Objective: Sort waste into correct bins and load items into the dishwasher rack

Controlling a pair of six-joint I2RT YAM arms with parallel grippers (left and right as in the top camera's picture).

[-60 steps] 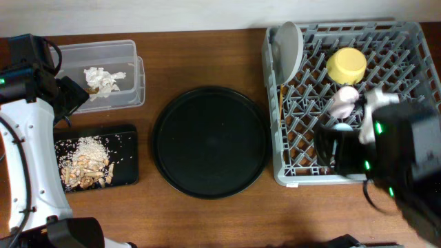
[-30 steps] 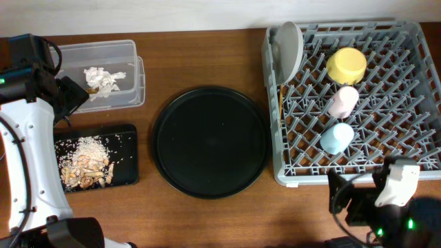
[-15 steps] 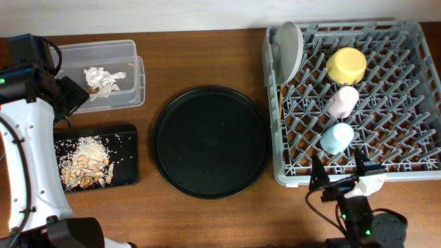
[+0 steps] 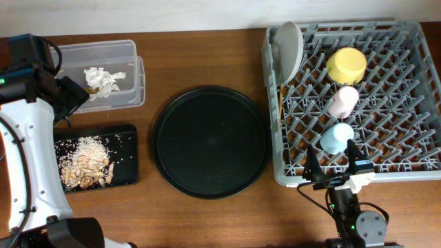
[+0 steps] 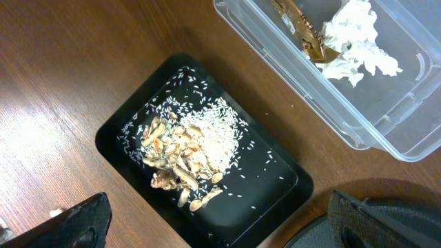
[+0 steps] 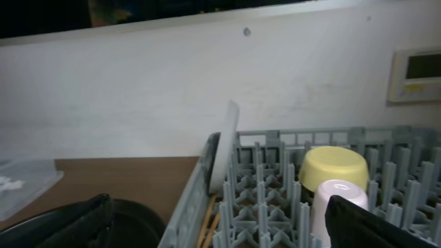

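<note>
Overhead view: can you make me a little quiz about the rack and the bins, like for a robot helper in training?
1. True or false: the yellow bowl sits in the dishwasher rack.
2. Where is the rice? A) clear tub B) shallow black tray C) big round tray
3. How many cups are in the rack?
Key: 1 true; 2 B; 3 two, the pink cup and the light-blue cup.

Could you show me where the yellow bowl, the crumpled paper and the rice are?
yellow bowl [image 4: 346, 65]: overhead view, middle of its yellow surface.
crumpled white paper [image 5: 358, 31]: left wrist view, centre of the wad.
rice [image 5: 215, 134]: left wrist view, middle of the white heap.
</note>
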